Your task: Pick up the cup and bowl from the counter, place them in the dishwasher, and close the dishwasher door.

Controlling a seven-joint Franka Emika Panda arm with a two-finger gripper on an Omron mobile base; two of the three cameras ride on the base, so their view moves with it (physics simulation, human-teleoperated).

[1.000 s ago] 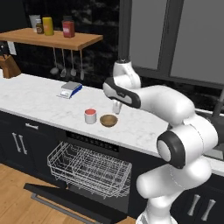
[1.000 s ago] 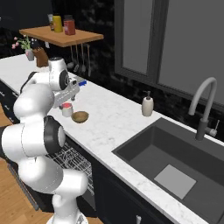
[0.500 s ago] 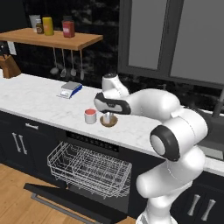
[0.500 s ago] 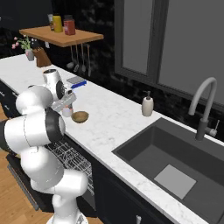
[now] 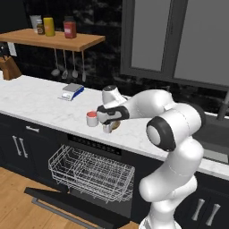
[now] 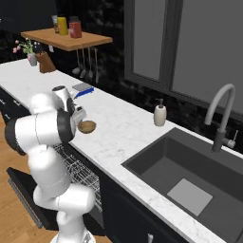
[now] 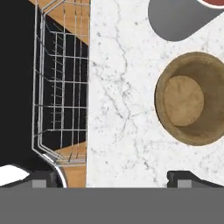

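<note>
Cup (image 5: 91,118), short, white-walled with a red inside, stood on the white marble-patterned tabletop (image 5: 40,105) just beside the shallow tan wooden bowl (image 7: 191,104); neither had been lifted. Claw (image 7: 113,178) hung low over the tabletop edge, jaws spread wide and empty, bowl off to one side of its centreline. Below, the dishwasher (image 5: 91,172) stood open, white wire rack out. Judged step: the first pick. Next move calls for centring over one vessel, then descending.

Two cameras behind my shoulders look forward and down, sharing the counter (image 5: 40,105); my hand camera peers straight down, close above the bowl (image 7: 191,103).
</note>
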